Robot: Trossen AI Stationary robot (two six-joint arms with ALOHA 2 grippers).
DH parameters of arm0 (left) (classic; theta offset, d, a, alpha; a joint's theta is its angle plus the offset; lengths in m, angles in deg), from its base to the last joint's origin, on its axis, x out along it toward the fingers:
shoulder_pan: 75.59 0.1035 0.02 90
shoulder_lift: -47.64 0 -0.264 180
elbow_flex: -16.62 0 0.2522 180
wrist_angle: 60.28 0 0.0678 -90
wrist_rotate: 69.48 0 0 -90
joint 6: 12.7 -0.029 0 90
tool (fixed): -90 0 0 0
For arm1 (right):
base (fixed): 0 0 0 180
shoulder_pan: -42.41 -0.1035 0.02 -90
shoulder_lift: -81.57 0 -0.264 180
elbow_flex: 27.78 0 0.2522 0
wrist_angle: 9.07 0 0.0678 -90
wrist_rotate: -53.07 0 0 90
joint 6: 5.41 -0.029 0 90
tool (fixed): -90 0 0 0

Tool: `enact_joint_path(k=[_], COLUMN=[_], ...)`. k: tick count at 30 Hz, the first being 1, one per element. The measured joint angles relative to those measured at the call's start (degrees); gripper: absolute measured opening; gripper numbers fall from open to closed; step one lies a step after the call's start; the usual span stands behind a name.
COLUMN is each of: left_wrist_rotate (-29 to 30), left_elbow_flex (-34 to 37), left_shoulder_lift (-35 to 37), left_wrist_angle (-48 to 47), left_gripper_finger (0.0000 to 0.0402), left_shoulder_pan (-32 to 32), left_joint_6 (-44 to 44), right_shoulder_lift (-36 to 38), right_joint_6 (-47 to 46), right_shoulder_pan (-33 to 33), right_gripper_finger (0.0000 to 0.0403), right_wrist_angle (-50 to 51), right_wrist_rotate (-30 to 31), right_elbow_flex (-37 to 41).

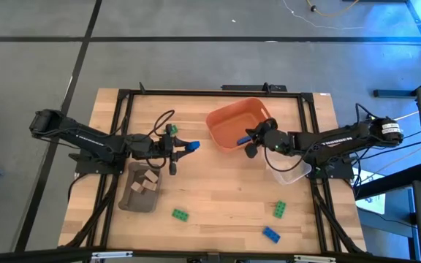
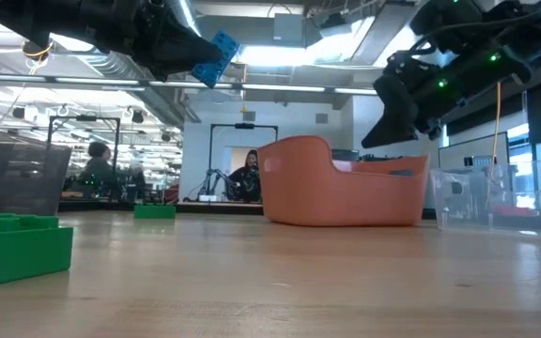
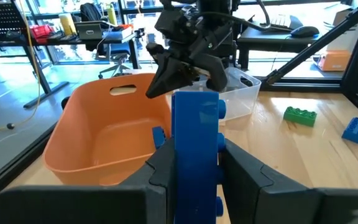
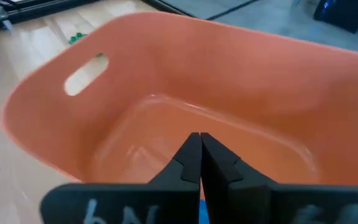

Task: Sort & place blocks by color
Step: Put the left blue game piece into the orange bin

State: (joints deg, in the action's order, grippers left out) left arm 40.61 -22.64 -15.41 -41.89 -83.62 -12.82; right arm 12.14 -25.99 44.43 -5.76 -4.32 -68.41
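Partly hidden: the right pincer hangs over the orange bin's near rim, fingers pressed together in its wrist view with only a sliver of blue showing beneath them (what that blue is, I cannot tell). A small blue block lies inside the bin. Tan blocks sit in the grey-brown tray, too small to count. A clear tub sits half under the right arm.

Wooden bench in a black frame; grey floor around. Beyond it an open workshop with desks, and a seated person far off.

Left pincer is raised above the bench between tray and bin, clamped on an upright blue block. Loose on the bench: three green blocks and another blue one.
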Motion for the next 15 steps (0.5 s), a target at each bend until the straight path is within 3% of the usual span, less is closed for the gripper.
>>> enact_joint_path(k=[15], left_wrist_rotate=[-0.02], left_elbow_flex=[0.0], left_shoulder_lift=[0.0], left_wrist_angle=[-0.67], left_gripper_finger=[0.0082], left_shoulder_pan=[0.0], left_joint_6=[1.08], right_shoulder_lift=[0.6], right_joint_6=[-4.56], right_shoulder_pan=[4.66], right_gripper_finger=[0.0], right_wrist_angle=[6.28], right_wrist_rotate=[0.57], right_elbow_flex=[0.04])
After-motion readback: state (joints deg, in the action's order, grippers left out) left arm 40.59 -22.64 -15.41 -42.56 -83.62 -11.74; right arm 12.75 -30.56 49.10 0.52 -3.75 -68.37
